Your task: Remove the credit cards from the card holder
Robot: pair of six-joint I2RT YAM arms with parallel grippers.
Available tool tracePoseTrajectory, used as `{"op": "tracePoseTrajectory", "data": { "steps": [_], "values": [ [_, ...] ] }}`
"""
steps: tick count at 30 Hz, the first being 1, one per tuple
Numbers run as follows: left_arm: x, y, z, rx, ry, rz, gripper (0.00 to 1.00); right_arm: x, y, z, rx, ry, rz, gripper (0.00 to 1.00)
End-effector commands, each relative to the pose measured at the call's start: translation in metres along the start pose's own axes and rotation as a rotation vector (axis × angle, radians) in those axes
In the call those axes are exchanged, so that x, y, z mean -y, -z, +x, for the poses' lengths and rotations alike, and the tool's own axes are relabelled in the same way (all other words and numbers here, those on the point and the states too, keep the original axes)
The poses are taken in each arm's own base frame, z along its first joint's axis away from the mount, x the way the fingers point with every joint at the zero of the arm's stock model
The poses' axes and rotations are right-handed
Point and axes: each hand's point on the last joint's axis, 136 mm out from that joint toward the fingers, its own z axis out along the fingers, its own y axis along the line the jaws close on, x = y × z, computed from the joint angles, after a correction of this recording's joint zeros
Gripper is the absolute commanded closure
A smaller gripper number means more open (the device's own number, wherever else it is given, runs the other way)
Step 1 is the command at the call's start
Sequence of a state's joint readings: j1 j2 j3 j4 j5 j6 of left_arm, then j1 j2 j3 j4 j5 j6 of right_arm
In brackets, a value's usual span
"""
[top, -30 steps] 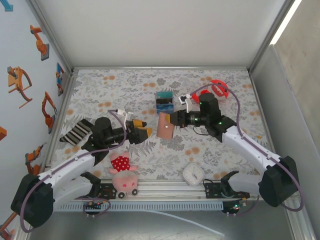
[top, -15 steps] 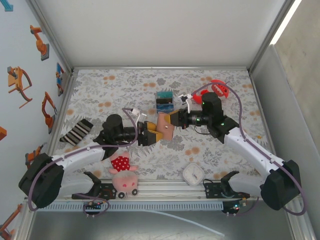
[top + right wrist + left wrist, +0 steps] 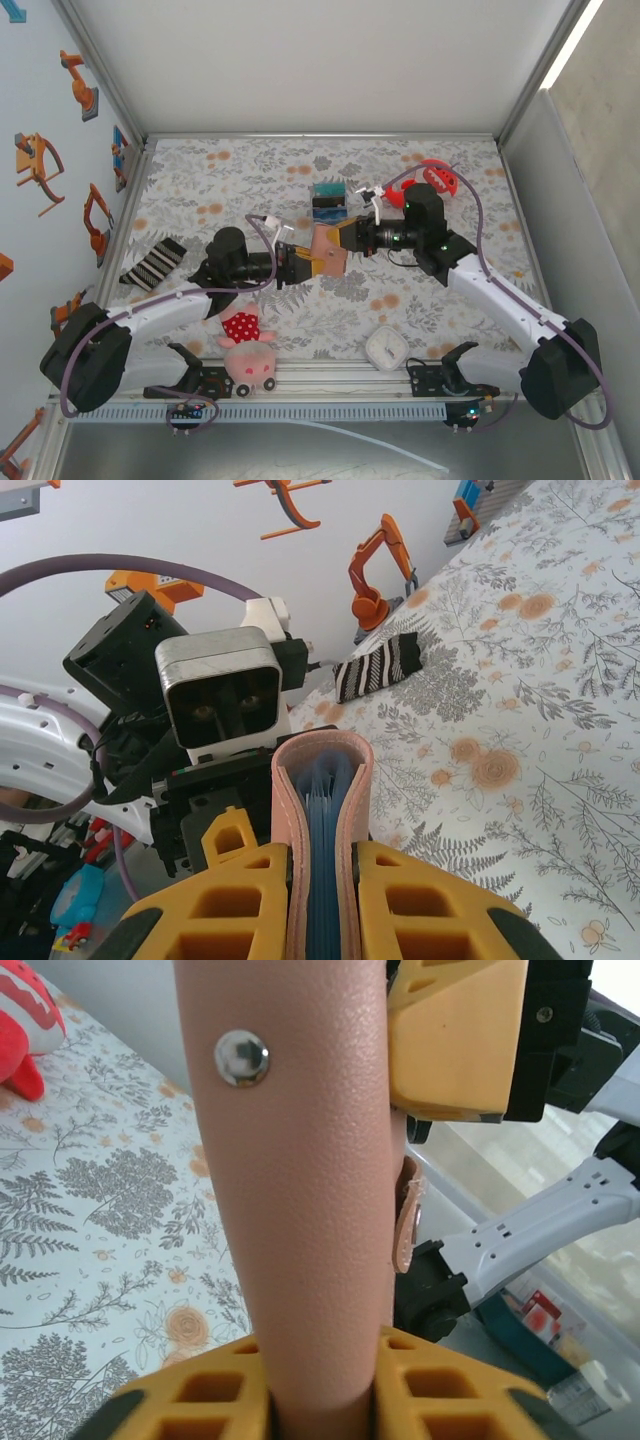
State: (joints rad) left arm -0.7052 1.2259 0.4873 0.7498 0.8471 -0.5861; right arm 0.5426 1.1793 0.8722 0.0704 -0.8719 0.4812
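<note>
Left gripper [image 3: 308, 263]: top view, closed on the holder [image 3: 328, 250] from the left, raised over the table [image 3: 200, 200].
Right gripper [image 3: 345, 238]: clamped on the same holder from the right.
Left wrist: holder [image 3: 290, 1160] upright, pinched between the fingers [image 3: 440, 1390], stud [image 3: 242, 1057] facing the camera.
Right wrist: fold squeezed shut, edges of blue cards showing inside.
Risk: both clamps press the fold flat, so cards may jam inside. Pulling against each other could yank the holder free and drop it.

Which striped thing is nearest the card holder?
The teal-black-blue box, just behind the holder; the black-and-white piece lies far off near the left wall.
</note>
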Motion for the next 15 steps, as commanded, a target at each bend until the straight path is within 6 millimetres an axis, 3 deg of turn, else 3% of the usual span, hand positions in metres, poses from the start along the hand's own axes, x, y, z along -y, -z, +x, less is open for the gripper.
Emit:
{"op": "tracePoseTrajectory", "data": {
  "steps": [1, 3, 4, 6, 8, 10, 15],
  "values": [
    [0.014, -0.001, -0.011, 0.012, -0.074, 0.041, 0.89, -0.009, 0.001, -0.017, 0.056, 0.046, -0.028, 1.0],
    [0.014, 0.0, -0.012, 0.01, -0.081, 0.03, 0.95, -0.007, 0.002, -0.018, 0.066, 0.048, -0.013, 1.0],
    [0.012, 0.0, -0.011, 0.005, -0.08, 0.019, 0.98, -0.006, 0.003, -0.019, 0.073, 0.05, -0.002, 0.95],
    [0.01, 0.001, -0.01, -0.009, -0.088, -0.01, 1.0, -0.002, 0.004, -0.02, 0.086, 0.051, 0.025, 0.78],
    [0.003, 0.003, -0.008, -0.022, -0.092, -0.059, 1.0, 0.004, 0.007, -0.021, 0.098, 0.047, 0.075, 0.53],
    [-0.002, 0.005, -0.01, -0.018, -0.107, -0.105, 1.0, 0.013, 0.01, -0.023, 0.111, 0.035, 0.138, 0.37],
    [-0.012, 0.009, -0.022, 0.011, -0.156, -0.202, 1.0, 0.034, 0.024, -0.028, 0.152, -0.018, 0.312, 0.23]
  ]
}}
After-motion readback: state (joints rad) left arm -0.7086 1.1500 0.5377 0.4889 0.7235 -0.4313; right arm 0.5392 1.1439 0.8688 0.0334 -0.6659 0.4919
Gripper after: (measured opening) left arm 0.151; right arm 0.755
